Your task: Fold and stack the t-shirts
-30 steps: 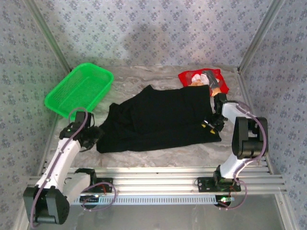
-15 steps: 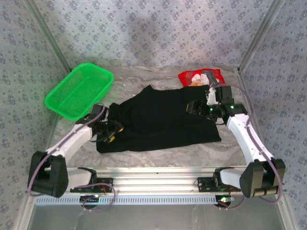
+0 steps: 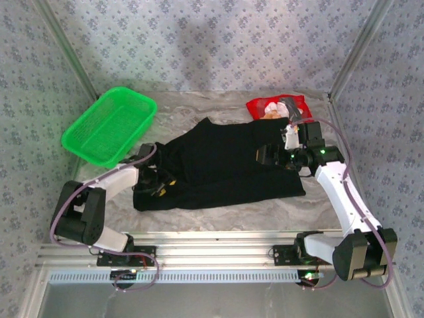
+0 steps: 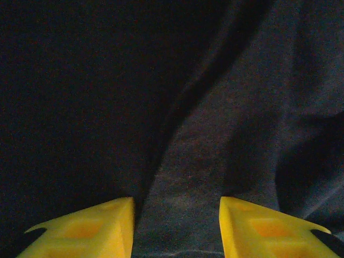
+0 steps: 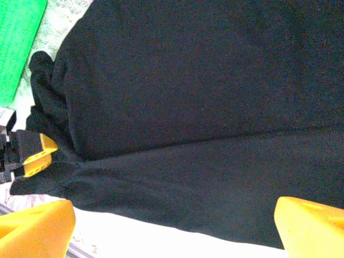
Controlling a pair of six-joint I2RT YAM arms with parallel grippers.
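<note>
Low, left pincer (image 4: 176, 200) against black t-shirt (image 3: 222, 165)

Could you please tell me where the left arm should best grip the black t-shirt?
Probably the raised fold at the black t-shirt's left edge, approached from the left: that ridge runs between the left gripper's closing fingers, while the middle lies flatter.

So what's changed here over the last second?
Both arms swung in over the black t-shirt. The left gripper moved right, from beside the shirt's left edge onto it. The right gripper moved left from the right edge, farther over the cloth. The right one is open, the left one is closing, and neither has taken hold of the cloth. The black shirt, the red bag and the green basket lie as before.
</note>
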